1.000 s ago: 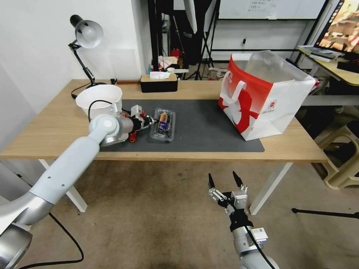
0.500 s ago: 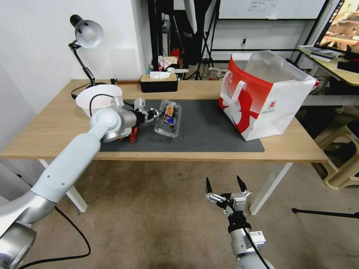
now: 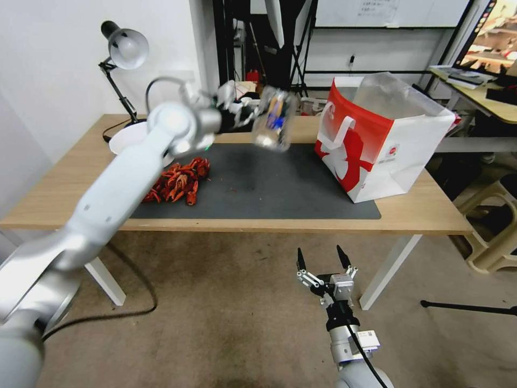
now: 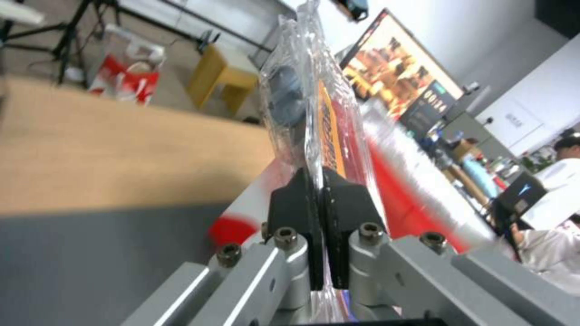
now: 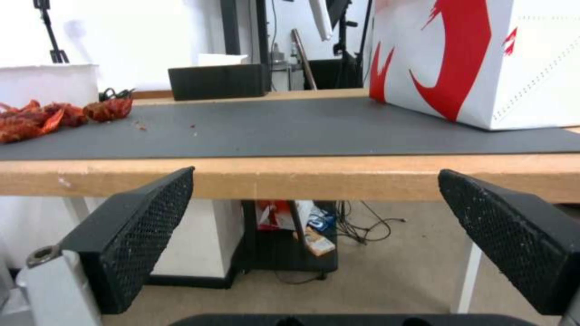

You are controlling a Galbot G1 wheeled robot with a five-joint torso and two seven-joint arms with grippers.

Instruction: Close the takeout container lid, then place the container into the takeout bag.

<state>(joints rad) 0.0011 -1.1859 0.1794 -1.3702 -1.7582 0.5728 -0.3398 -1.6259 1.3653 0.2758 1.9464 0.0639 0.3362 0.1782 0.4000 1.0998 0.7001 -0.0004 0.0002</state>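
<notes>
Pinching the clear plastic blueberry clamshell (image 3: 273, 119) by its rim, the left hand (image 4: 317, 181) carries it high to clear the boxy red-and-white paper bag (image 3: 377, 140); the right hand (image 3: 322, 262) hangs wide.

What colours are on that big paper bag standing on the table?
The takeout bag is white with a bold red swirl pattern and red top band, plus white handles; the head view shows it best.

A light wooden table (image 3: 64, 188) on white legs stands on a worn beige floor (image 3: 226, 318), its left end near a white wall (image 3: 48, 64). A dark grey mat (image 3: 269, 183) covers the table's middle. At the table's far left corner stands a black desk lamp (image 3: 123, 51); a black tissue box (image 3: 228, 119) sits at its far edge.
</notes>
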